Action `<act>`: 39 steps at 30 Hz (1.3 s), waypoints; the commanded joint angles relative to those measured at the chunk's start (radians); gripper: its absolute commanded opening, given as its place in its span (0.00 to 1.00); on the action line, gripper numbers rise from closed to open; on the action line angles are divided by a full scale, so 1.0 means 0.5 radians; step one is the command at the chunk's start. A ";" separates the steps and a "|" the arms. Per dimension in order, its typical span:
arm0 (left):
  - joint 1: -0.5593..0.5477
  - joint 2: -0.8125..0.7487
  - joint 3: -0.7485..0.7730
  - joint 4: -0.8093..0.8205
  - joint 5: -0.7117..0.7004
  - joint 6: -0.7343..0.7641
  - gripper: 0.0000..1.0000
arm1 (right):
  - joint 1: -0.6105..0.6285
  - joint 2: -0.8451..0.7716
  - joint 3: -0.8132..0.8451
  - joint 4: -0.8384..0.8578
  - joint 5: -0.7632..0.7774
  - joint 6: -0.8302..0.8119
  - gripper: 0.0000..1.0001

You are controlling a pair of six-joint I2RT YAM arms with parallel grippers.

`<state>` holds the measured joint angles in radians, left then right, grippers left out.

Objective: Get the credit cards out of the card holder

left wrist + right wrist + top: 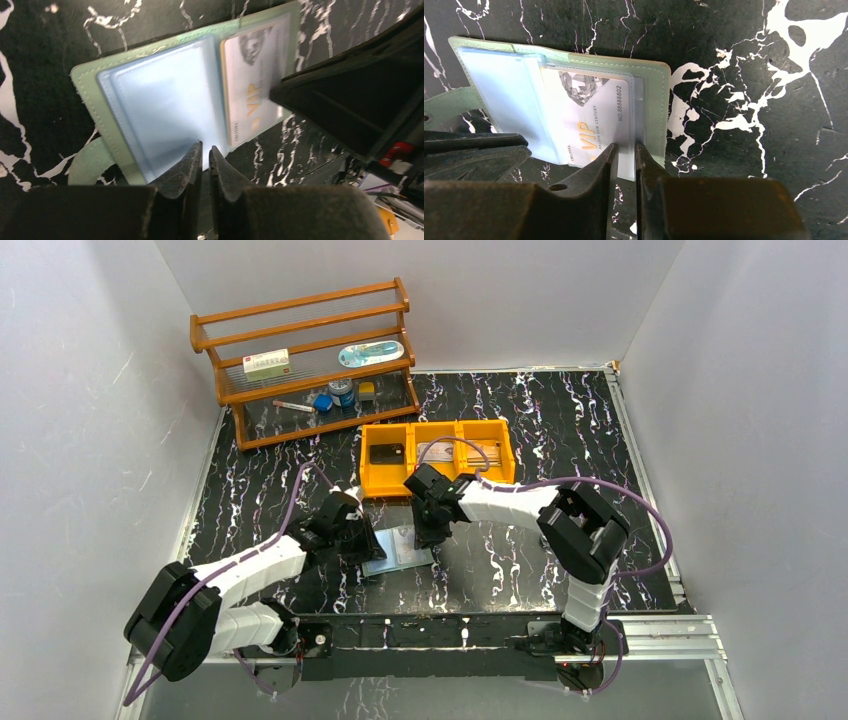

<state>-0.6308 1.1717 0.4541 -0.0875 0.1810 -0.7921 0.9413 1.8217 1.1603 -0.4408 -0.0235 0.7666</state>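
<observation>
Table top of black material with white marble veins (560,430) fills the floor of the white-walled cell. At its far left stands a brown wooden rack with two shelves (300,330), and small objects lie on it. Just in front of the rack sits an orange plastic bin with three compartments (385,485).

The left arm (245,570) stretches low from its base at the near left corner, forward and to the right. The right arm (500,502) rises from its base, bends at the elbow and reaches to the left, with the wrist turned down. Both arms meet near the middle of the table, just in front of the bin.

There the thin pale teal-green card holder (165,100) lies open and flat on the table, and its clear plastic pockets face up. The left gripper (205,150) is almost closed, with the two fingers hovering over the left clear pocket and holding nothing. The right gripper (625,150) is slightly open at the outer edge of the right pocket. In that pocket sits a silvery-grey plastic card with the gold letters "VIP" (594,115). I cannot tell whether these fingers catch the card itself, only the plastic around it, or nothing yet.
</observation>
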 commanded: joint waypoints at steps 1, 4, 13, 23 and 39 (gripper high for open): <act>-0.006 -0.043 0.148 -0.014 0.048 0.072 0.13 | -0.039 -0.060 -0.089 0.113 -0.081 0.042 0.27; -0.006 -0.006 0.206 0.029 0.088 0.086 0.21 | -0.047 -0.054 -0.152 0.166 -0.124 0.058 0.25; -0.007 0.243 0.134 0.203 0.151 -0.039 0.29 | -0.099 -0.076 -0.347 0.343 -0.284 0.141 0.22; -0.006 0.383 -0.100 0.411 0.070 -0.209 0.42 | -0.123 -0.062 -0.421 0.472 -0.410 0.158 0.22; -0.006 0.456 -0.333 0.859 0.223 -0.325 0.11 | -0.147 -0.010 -0.474 0.559 -0.518 0.245 0.18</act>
<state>-0.6106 1.3304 0.3229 0.3897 0.2749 -0.9871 0.8444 1.7679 0.9531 -0.1543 -0.2768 0.8841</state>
